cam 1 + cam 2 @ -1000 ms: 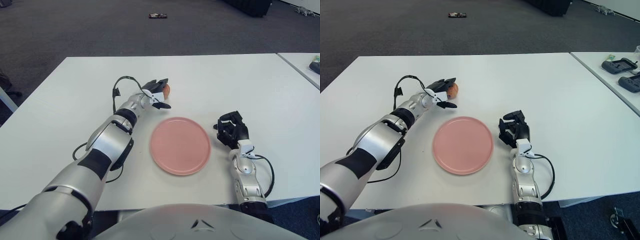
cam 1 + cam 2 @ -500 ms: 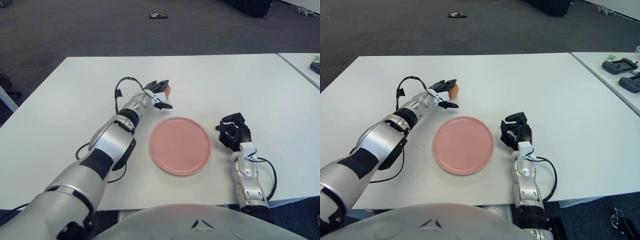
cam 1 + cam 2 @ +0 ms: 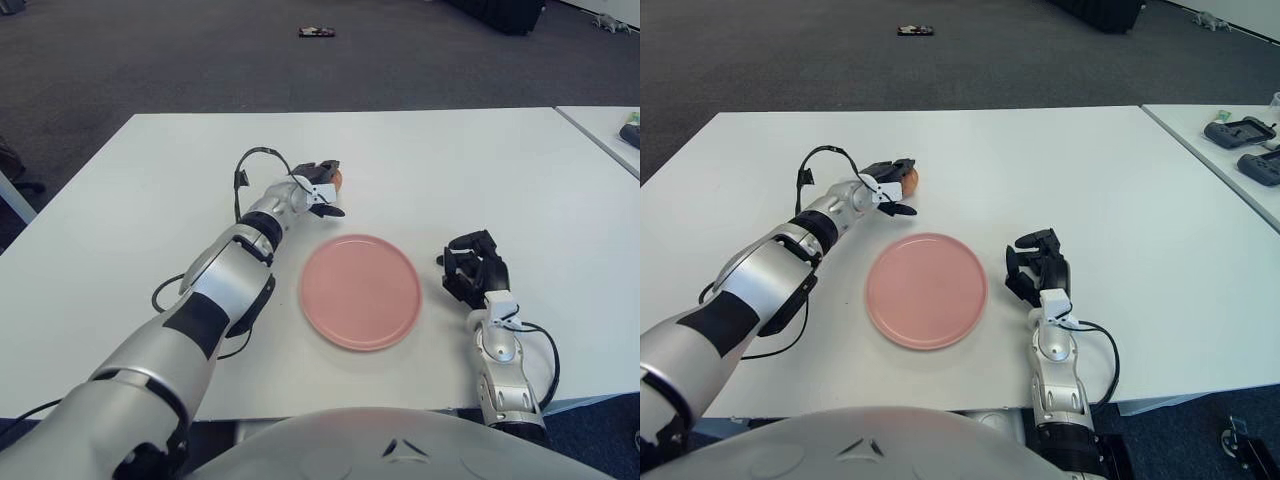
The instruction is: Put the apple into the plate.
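Fingers of my left hand [image 3: 322,187] are spread and starting to close at the apple [image 3: 338,178], whose reddish-orange skin shows only at the far side of the hand. I have the left arm stretched forward and inward across the white table [image 3: 150,190], forearm angled toward the centre, a black cable looping above the wrist. I see hand and apple beyond the pink plate [image 3: 360,291], off its far left rim and apart from it. My right hand [image 3: 476,273] shows to the right of the plate, near its edge, forearm running straight back toward me, black fingers curled in with nothing in them. On the neighbouring table at right lie dark controllers [image 3: 1244,132].
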